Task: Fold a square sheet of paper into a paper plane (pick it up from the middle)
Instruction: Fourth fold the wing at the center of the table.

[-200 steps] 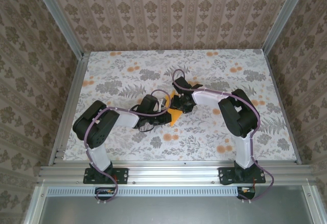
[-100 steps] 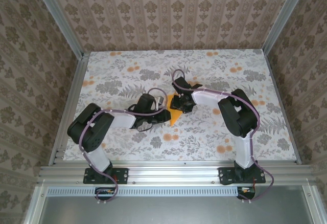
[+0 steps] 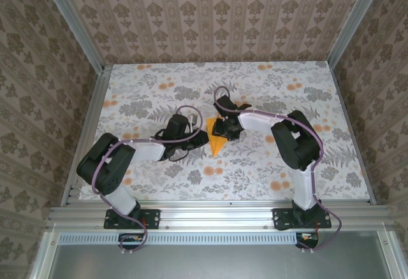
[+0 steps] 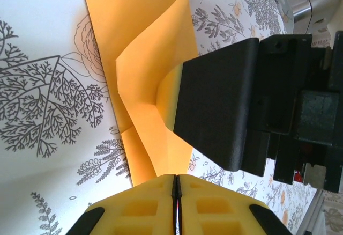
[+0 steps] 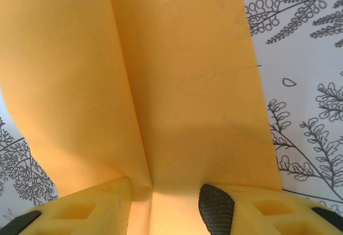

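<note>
Seen from my remote desk: mid-table, the left gripper (image 3: 201, 137) (image 4: 176, 180) lies low at the left edge of the paper (image 3: 215, 144) (image 4: 144, 58) (image 5: 182, 85), yellow fingers (image 4: 144, 203) pressed together. I cannot tell whether they nip it. The creased orange paper rests on the floral table (image 3: 268, 164), one flap curling up. Just beyond, the right gripper (image 3: 224, 128) (image 5: 166, 197) bears on its right side, jaws half apart.

The left arm (image 3: 150, 147) and the right arm (image 3: 260, 120) had white links between bulky black joints, each trailed by a thin purple cable (image 3: 220, 93) and bolted to a black base plate (image 3: 127, 218). The left tool (image 4: 176, 184) had yellow fingers (image 4: 144, 208) with moulded hollows; the right tool (image 5: 169, 192) carried a black dimpled pad (image 5: 216, 209) on one finger.
</note>
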